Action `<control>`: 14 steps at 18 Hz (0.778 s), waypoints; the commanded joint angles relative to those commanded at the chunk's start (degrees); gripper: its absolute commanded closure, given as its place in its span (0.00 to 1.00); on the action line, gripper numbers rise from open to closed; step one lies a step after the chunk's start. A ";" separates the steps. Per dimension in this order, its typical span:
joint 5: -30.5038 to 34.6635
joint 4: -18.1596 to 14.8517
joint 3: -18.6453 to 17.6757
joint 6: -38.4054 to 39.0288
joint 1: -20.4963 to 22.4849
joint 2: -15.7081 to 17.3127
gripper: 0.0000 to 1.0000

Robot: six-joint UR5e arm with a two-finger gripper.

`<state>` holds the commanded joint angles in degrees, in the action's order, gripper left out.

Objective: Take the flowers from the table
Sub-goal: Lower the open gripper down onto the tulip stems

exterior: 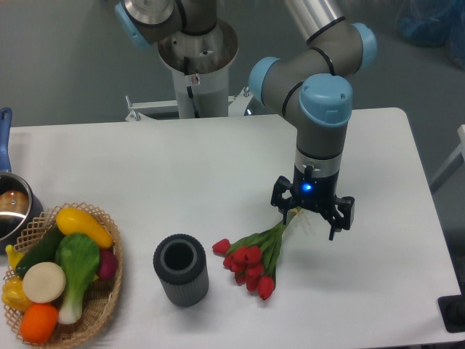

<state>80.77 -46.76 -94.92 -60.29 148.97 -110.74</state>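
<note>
Here the robot arm (320, 80) reaches down over the white table (218, 160). At its end is the gripper (313, 216), black, with a small blue light shining just above it. It points down at a tilt. Its 2 fingers (337, 219) are spread apart, and in the picture they show by the stem end of the flowers (251, 258). The right finger does not touch the green stems, but I cannot tell if the left one does. The fingers do not look squeezed shut on anything.

The flowers lie flat on the table, near the front edge and a bit right of the middle. The red buds are bunched together at the lower left end. The green stems and leaves slant up to the right, toward the gripper.

Just to the left of the red buds stands a grey cup (181, 270). It is upright and its round mouth faces up. It is near the flowers but not touching them.

Far over at the left front corner sits a wicker basket (102, 302). It is full of toy vegetables (58, 273), yellow, green, white, orange and purple ones. Behind the basket, at the left edge, part of a metal pot (13, 206) with a blue handle shows.
</note>
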 joint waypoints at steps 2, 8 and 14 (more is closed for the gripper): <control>0.26 -0.09 0.00 -0.09 -0.09 -0.09 0.00; 0.53 1.22 -2.63 0.00 -0.44 0.00 0.00; 0.44 1.41 -4.22 -0.09 -1.84 -1.84 0.00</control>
<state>81.21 -45.35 -99.14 -60.38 147.13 -112.58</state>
